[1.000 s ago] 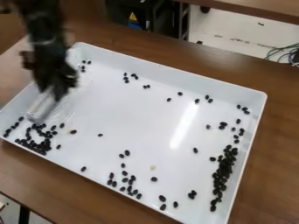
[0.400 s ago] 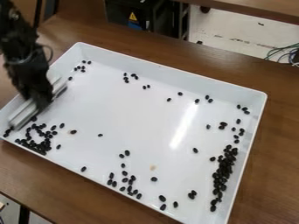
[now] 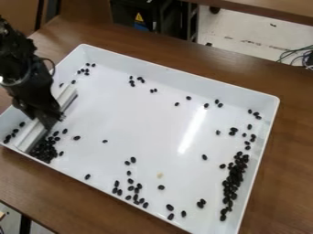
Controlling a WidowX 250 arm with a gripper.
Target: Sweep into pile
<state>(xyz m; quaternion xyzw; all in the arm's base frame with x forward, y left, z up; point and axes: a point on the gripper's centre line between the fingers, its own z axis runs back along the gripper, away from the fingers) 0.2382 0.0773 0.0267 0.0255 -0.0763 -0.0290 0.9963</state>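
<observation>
At lower left of the frame, the black gripper (image 3: 51, 119) grips a silver-grey bar (image 3: 29, 136) beside dark beans (image 3: 44, 151) bunched in the tray (image 3: 183, 77). Best keep the bar's edge flat and low, pushing slowly; stragglers on its left side likely need a separate pass.

Room: a robotics lab, or a workshop much like one, from where I stood
Arm (image 3: 21, 68): black and jointed, with cabling along it, a working robot's gripper (image 3: 50, 119) at its end
Worktop (image 3: 183, 54): plain brown wood grain, beneath the jaws
Black equipment (image 3: 125, 10): boxy, well beyond the jaws, with a yellow warning sticker (image 3: 138, 17)
Second table (image 3: 269, 8): brown, far past the jaws and rightward
Floor (image 3: 241, 39): pale, hard, scuffed, right of the jaws
Loose cables (image 3: 296, 55): tangled there, farthest right
</observation>
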